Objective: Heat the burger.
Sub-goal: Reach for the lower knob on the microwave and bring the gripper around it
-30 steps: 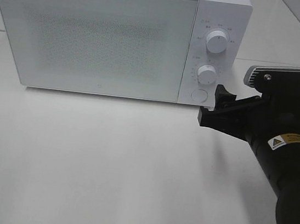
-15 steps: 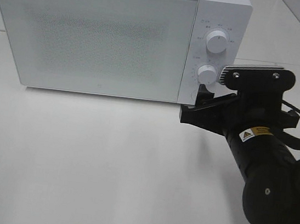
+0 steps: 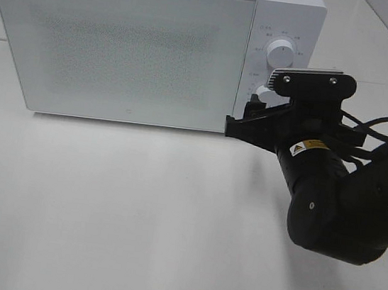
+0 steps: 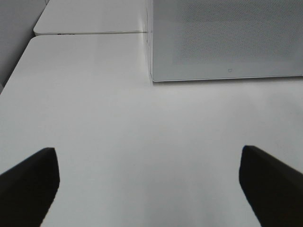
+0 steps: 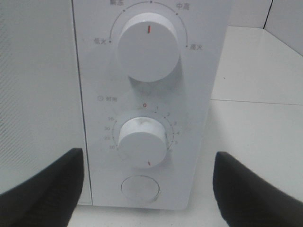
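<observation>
The burger is not in view in any frame. The white microwave (image 3: 121,49) stands at the back of the table with its door shut; it also shows in the left wrist view (image 4: 227,38). My right gripper (image 3: 249,118) is open and sits right in front of the control panel, low down. In the right wrist view the right gripper (image 5: 147,189) has its fingers (image 5: 47,189) spread wide on either side of the round button (image 5: 140,187), below the lower knob (image 5: 142,142). My left gripper (image 4: 147,156) is open and empty above the bare table.
The upper knob (image 3: 280,54) shows above my right arm, its red mark pointing up in the right wrist view (image 5: 149,47). The white table (image 3: 134,216) stretches in front of the microwave. A second table surface (image 4: 85,19) lies behind, at the microwave's left.
My right arm has moved left and in toward the microwave's control panel. It now covers the round button and part of the lower knob in the high view.
</observation>
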You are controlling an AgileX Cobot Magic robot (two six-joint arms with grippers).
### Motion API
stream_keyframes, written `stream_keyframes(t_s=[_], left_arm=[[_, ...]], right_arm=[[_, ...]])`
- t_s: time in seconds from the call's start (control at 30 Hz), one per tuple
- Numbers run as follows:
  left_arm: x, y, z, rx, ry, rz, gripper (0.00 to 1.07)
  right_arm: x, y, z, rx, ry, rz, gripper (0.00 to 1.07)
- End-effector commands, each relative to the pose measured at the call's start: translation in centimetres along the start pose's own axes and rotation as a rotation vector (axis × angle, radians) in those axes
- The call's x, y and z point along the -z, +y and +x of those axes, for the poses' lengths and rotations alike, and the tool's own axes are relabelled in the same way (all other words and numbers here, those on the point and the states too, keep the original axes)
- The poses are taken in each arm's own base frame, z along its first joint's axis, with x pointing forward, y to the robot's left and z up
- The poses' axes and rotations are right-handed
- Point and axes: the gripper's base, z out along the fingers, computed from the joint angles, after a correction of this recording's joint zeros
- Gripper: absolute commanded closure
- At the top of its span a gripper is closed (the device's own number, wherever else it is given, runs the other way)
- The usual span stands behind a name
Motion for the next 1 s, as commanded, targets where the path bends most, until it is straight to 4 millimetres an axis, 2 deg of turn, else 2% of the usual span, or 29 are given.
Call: stream_keyframes(t_s=[0.03, 0.5, 0.63, 1.0], left_arm=[[0.2, -0.1, 0.2, 0.005, -0.017, 0.0, 0.09], [0.2, -0.1, 0.2, 0.005, -0.017, 0.0, 0.09], [0.2, -0.1, 0.2, 0.004, -0.017, -0.001, 0.09], [0.2, -0.1, 0.2, 0.004, -0.017, -0.001, 0.09]], right_arm=[[-0.5, 0.0, -0.5, -0.014, -0.017, 0.0, 0.35], [-2.2, -1.5, -0.7, -0.04, -0.039, 0.02, 0.35], [-3.2, -1.1, 0.2, -0.027, -0.027, 0.024, 0.35], [-5.1, 0.2, 0.9, -0.023, -0.033, 0.012, 0.35]])
